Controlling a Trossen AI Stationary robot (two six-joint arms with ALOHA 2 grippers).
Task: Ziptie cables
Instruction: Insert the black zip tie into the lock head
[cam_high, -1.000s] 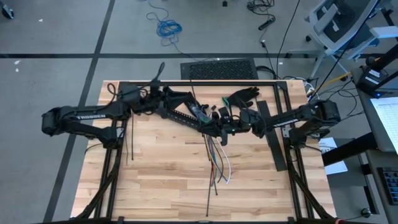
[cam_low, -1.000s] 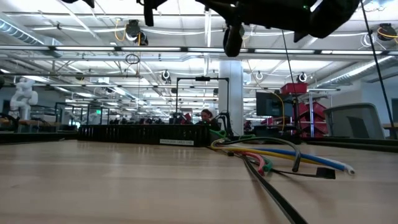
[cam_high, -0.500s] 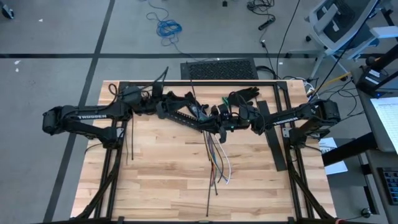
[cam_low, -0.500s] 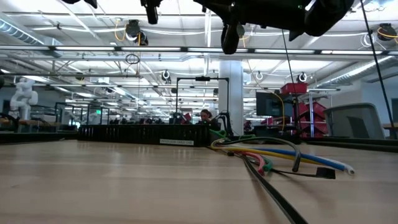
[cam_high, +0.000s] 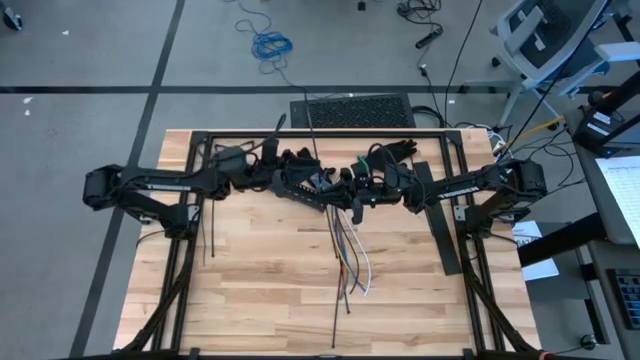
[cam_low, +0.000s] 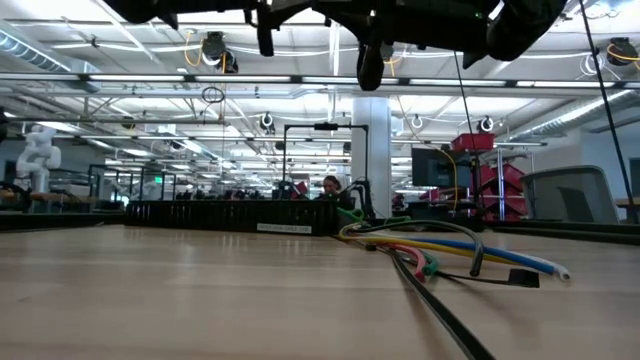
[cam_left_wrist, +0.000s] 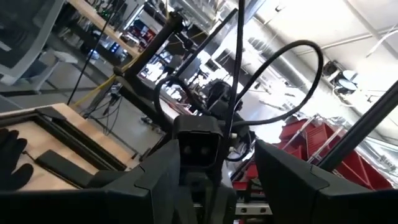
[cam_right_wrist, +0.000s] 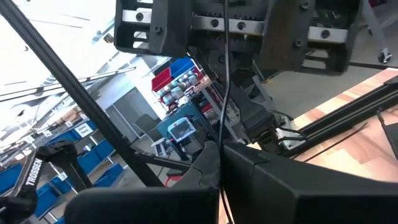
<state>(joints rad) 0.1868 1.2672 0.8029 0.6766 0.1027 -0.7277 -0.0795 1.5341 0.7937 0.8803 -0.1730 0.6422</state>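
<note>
The cables (cam_high: 350, 255) lie loose on the tabletop (cam_high: 260, 280) near its middle, a fan of thin white, red, green, orange and blue wires, gathered at the far end under the arms and spreading apart toward the near edge. In the low view their ends (cam_low: 455, 258) rest flat on the wood, curving slightly. One ziptie (cam_high: 336, 290), a very thin, straight, dark strip, lies along the bundle and reaches past the wire tips toward the near edge. Other zipties (cam_high: 208, 232) lie well apart on the left side of the tabletop, also straight and flat.
</note>
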